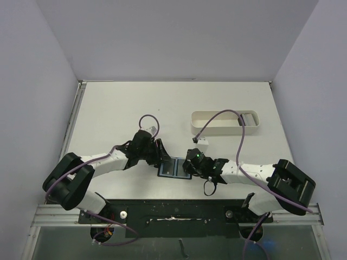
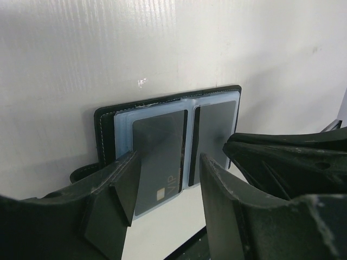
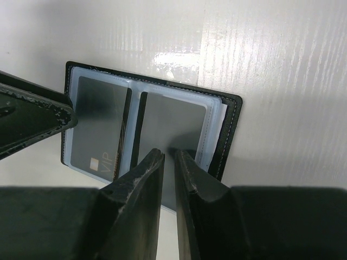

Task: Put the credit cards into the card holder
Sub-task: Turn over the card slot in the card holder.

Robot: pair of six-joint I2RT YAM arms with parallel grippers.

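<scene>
The black card holder [image 1: 174, 168] lies open on the table between both arms, its bluish pockets up. A grey credit card marked VIP [image 2: 157, 157] sits in one pocket. A second grey card [image 3: 173, 122] fills the other pocket. My left gripper [image 2: 168, 184] hovers open over the VIP card's far end, holding nothing. My right gripper [image 3: 168, 154] is shut to a thin slit, its tips resting on the second card with nothing between them.
A long white oval tray [image 1: 217, 130] stands at the back right with a grey flat thing [image 1: 248, 118] at its right end. White walls close in the table at the back and both sides. The two grippers sit very close together over the holder.
</scene>
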